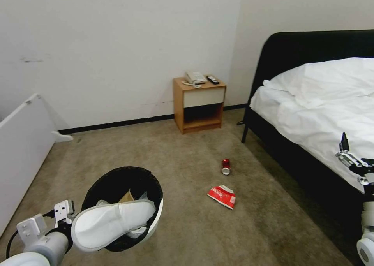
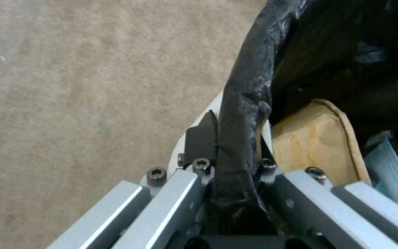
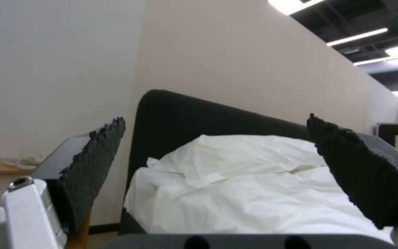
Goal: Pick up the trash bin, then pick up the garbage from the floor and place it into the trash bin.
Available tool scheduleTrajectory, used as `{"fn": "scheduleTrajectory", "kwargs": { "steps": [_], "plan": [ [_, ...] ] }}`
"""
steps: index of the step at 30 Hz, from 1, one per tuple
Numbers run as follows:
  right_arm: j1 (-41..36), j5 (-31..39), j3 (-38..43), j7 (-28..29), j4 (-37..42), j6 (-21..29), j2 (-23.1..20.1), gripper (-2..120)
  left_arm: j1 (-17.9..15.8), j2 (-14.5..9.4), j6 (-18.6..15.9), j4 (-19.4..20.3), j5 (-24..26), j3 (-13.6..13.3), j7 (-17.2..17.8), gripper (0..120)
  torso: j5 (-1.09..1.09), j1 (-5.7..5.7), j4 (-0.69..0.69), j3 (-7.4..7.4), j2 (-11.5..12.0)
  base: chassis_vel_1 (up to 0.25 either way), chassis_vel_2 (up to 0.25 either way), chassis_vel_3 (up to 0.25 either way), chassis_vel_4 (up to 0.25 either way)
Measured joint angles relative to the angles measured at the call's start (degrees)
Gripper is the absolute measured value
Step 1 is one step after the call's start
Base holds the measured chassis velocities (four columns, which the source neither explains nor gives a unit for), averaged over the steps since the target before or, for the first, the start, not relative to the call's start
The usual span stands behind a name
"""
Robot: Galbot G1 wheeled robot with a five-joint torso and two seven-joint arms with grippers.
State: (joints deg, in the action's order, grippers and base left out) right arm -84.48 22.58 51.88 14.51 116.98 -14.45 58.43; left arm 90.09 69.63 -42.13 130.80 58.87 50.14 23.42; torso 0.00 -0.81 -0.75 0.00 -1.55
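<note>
Down at your lower left, your left hand point(image 2: 217, 152) is clamped on the rim of the trash bin point(image 1: 156, 215), one finger outside the white wall, the black bag point(image 2: 240, 103) pinched between them. You're holding the bin off the carpet point(image 1: 175, 149), tilted toward the camera with its mouth open. Inside it, a white slipper point(image 1: 113, 221) lies across the opening, poking over the near rim, with a brown cardboard scrap point(image 2: 319, 145) behind it and crumpled white tissue tucked underneath. From the left wrist you can see the cardboard pressed close to the rim right by your grip.

On the carpet ahead and to the right, the red snack packet point(image 1: 221, 196) lies flat; just beyond it rests the red can point(image 1: 226, 167), on its side. Both sit between the bin and the bed point(image 1: 323, 114).

Your right hand point(image 3: 222, 173) hangs at the right edge beside the bed, fingers spread wide, gripping nothing, pointing up at the white bedding.

Against the far wall stands a wooden nightstand point(image 1: 199, 104) with a telephone point(image 1: 194, 78) on top.
</note>
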Motion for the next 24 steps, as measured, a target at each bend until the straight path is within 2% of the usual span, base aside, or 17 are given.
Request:
{"fn": "scheduleTrajectory", "kwargs": {
  "steps": [4, 5, 8, 24],
  "plan": [
    [0.1, 0.0, -0.4, 0.0, -0.3, -0.1, -0.4, 100, 0.0, -0.1, 0.0, -0.1, -0.3, 0.1, 0.0, 2, -0.01, 0.0, 0.01, 0.0, 0.0, 0.0, 0.0, 0.0, 0.0],
    [0.1, 0.0, -0.5, -0.1, -0.4, -0.2, -0.7, 100, 0.0, -0.1, 0.0, -0.1, -0.2, 0.2, 0.0, 2, -0.01, 0.0, -0.04, 0.0, 0.0, 0.0, 0.0, 0.0, 0.0],
    [0.3, -0.1, -0.8, -0.3, -0.6, -0.4, -0.9, 100, 0.0, -0.2, 0.0, -0.2, -0.2, 0.3, 0.0, 2, 0.0, 0.0, -0.06, 0.0, 0.0, 0.0, 0.0, 0.0, 0.0],
    [1.3, -0.8, -2.8, -0.5, -2.4, -1.1, -0.9, 100, 0.1, -0.4, 0.1, -0.8, -0.5, 0.8, -0.4, 2, 0.0, 0.0, -0.04, 0.0, 0.0, 0.0, 0.0, 0.0, 0.0]
  ]
}}
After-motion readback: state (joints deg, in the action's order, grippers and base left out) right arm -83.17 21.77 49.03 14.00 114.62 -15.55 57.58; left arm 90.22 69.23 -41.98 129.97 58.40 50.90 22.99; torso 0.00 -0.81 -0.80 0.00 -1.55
